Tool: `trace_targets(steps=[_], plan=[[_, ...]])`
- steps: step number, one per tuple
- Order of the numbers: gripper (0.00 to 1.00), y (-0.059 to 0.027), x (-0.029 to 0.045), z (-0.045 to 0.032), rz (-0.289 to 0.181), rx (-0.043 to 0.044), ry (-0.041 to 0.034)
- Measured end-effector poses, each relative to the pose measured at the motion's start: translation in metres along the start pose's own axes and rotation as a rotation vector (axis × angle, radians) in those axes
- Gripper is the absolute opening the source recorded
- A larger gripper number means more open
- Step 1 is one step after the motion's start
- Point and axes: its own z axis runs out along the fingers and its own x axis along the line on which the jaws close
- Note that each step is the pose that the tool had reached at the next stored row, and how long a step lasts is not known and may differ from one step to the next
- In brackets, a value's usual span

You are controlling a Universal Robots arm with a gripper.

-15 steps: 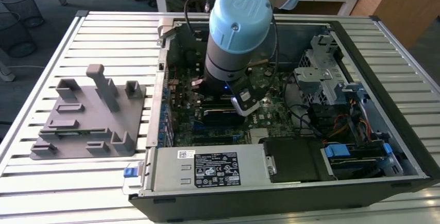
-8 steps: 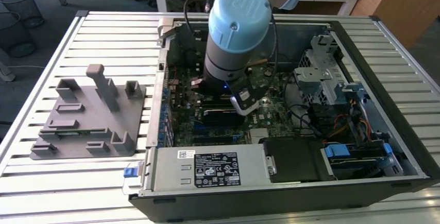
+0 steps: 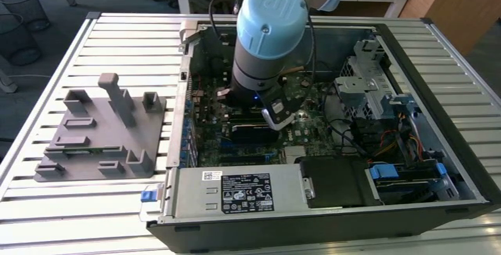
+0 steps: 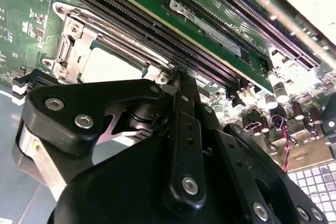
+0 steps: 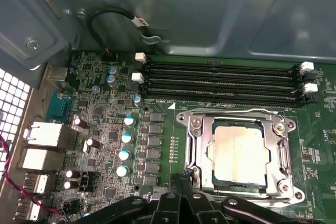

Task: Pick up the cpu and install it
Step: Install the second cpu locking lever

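The cpu (image 5: pixel 239 153) is a silvery square chip lying flat inside the metal socket frame (image 5: pixel 197 150) on the green motherboard; it also shows in the second wrist view as the cpu (image 4: pixel 110 65). My gripper (image 5: pixel 185 178) hangs just beside the socket's edge, its black fingers (image 4: pixel 181 108) drawn together and shut on nothing. In the exterior view the arm reaches down into the open computer case (image 3: pixel 461 167), with the gripper (image 3: pixel 278 120) low over the board.
Black memory slots (image 5: pixel 220 85) run alongside the socket. Capacitors (image 5: pixel 126 137) and rear ports (image 5: pixel 44 135) stand close by. A grey plastic fixture (image 3: pixel 102 132) sits on the slatted table at the exterior view's left. The power supply (image 3: pixel 234 190) and drive cage (image 3: pixel 368 85) crowd the case.
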Motion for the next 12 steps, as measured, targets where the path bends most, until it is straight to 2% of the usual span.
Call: trace_targets(steps=[6, 12], plan=[[0.11, 0.0008, 0.0012, -0.0007, 0.000, 0.0004, 0.0004], [0.11, 0.0044, 0.0016, -0.0102, 0.000, 0.0004, 0.0001]])
